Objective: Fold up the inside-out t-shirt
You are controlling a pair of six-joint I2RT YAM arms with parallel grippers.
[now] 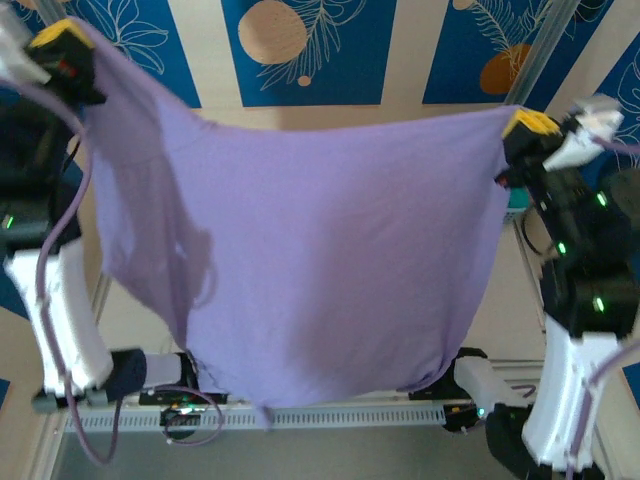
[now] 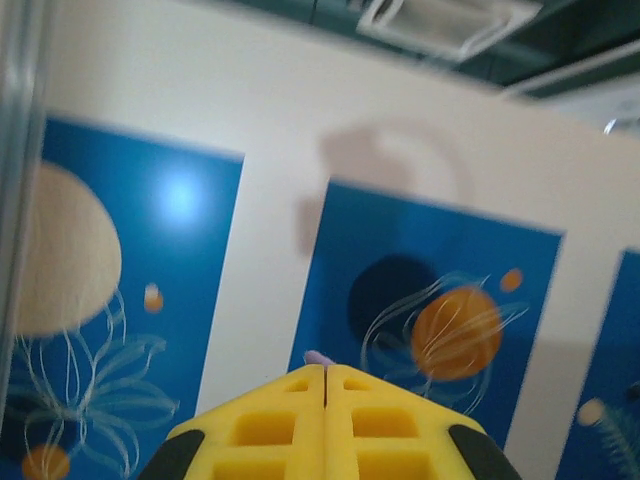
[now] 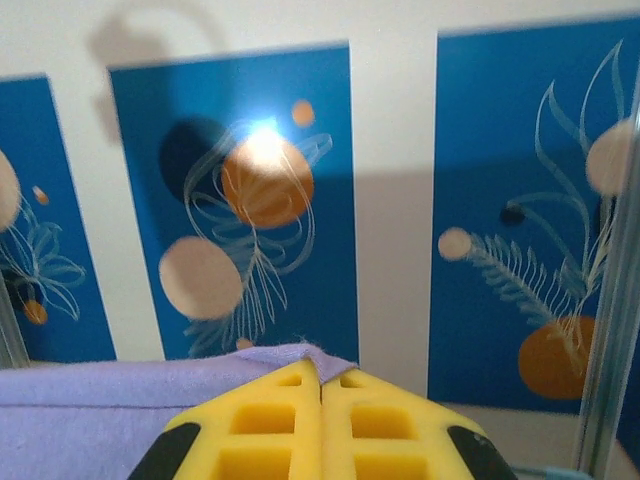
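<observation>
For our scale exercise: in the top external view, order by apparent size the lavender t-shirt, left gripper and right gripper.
1. lavender t-shirt, far largest.
2-3. left gripper and right gripper look alike; not ranked.

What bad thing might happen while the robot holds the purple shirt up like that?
The left gripper pinches only a sliver of the shirt, so that corner might slip free. The hem hangs close to the right arm's base and could snag there.
</observation>
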